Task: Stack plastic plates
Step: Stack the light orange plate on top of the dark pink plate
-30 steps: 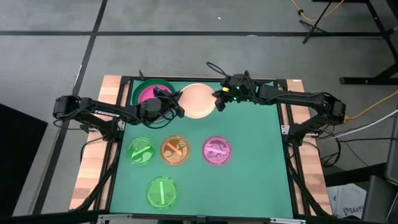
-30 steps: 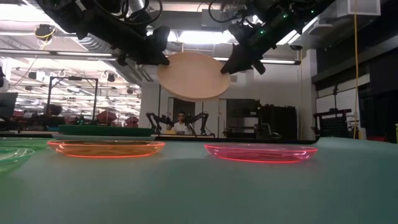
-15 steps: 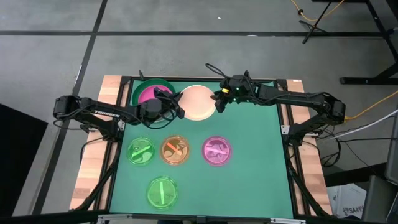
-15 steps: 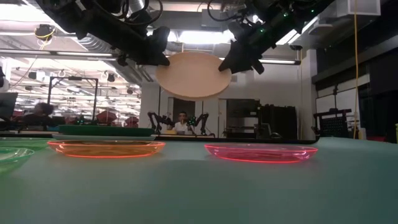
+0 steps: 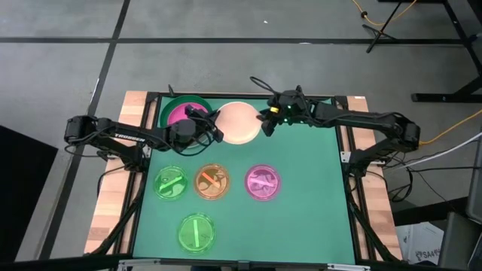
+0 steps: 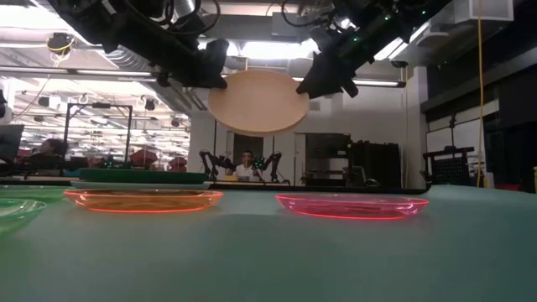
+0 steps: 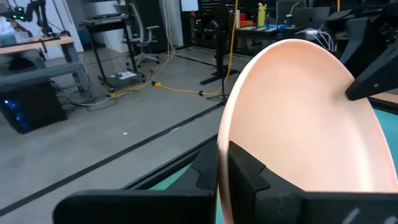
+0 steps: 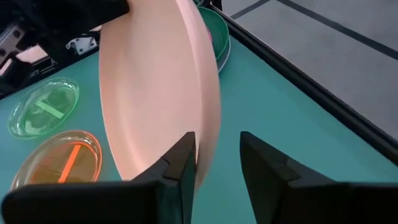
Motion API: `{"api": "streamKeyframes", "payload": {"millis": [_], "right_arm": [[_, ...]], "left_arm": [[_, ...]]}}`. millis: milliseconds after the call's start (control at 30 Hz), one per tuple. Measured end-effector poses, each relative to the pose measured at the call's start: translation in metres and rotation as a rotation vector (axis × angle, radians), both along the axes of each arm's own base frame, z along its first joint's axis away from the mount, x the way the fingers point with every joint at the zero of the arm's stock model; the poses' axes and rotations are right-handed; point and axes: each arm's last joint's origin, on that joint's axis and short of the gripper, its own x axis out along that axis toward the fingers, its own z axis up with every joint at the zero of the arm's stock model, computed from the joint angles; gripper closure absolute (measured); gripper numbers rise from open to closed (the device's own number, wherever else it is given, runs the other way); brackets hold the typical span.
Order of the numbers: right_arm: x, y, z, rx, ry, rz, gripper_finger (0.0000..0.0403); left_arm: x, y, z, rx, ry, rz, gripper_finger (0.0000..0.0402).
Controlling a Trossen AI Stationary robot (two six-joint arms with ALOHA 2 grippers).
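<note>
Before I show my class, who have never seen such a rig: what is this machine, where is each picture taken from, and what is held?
It is a robot with two dark arms at a green-topped table. One camera looks straight down, one looks level across the tabletop, and one rides on each wrist. The left gripper clamps the rim of a round cream plastic plate, tilted in the air; the right gripper is at its opposite rim, fingers apart. Beside it, a magenta plate lies in a dark green plate. Four smaller translucent plates lie flat: a green plate, another green plate, an orange plate and a pink plate.
</note>
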Motion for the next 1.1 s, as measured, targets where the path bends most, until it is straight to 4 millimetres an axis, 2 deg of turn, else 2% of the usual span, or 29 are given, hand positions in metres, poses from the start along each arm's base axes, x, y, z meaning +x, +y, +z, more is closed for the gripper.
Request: {"api": "streamKeyframes", "payload": {"millis": [333, 633, 867, 1100], "right_arm": [[-0.019, 0.006, 0.012, -0.012, 0.043, -0.018, 0.0292], [-0.031, 0.009, 0.015, -0.016, 0.109, -0.056, 0.0292], [-0.034, 0.01, 0.015, -0.01, 0.125, -0.053, 0.0292], [-0.034, 0.01, 0.015, -0.009, 0.124, -0.053, 0.0292]], "left_arm": [[-0.002, 0.01, 0.0, -0.003, 0.004, 0.023, 0.0392], [-0.005, 0.017, 0.001, -0.007, 0.0, 0.033, 0.0392], [-0.016, 0.025, 0.009, -0.022, 0.007, 0.02, 0.0392], [-0.035, 0.035, 0.021, -0.032, 0.003, 0.041, 0.0392]]}}
